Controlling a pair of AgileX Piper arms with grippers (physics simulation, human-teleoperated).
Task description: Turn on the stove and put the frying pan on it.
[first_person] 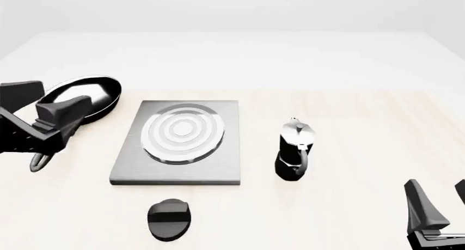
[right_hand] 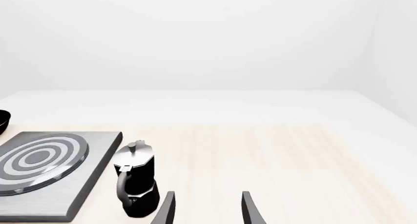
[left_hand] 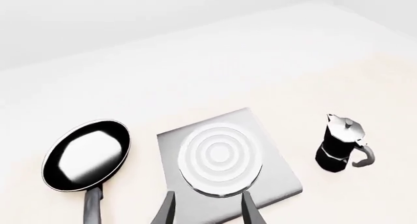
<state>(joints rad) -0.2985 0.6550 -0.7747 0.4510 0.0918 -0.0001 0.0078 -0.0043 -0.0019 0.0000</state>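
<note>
The frying pan (first_person: 91,92) lies at the far left of the table, left of the stove. Its handle points toward the near side and my left arm partly covers it. The grey stove plate (first_person: 182,141) with its ring burner lies in the middle, and its black knob (first_person: 169,219) sits apart in front of it. My left gripper (first_person: 69,116) is open and empty, raised above the pan's handle. In the left wrist view the gripper (left_hand: 207,209) shows with the pan (left_hand: 86,155) and stove (left_hand: 225,160) ahead. My right gripper (first_person: 438,198) is open and empty at the near right; it also shows in the right wrist view (right_hand: 207,207).
A black-and-silver moka pot (first_person: 294,150) stands upright just right of the stove; it also shows in the left wrist view (left_hand: 340,143) and the right wrist view (right_hand: 135,185). The pale table runs back to a white surface.
</note>
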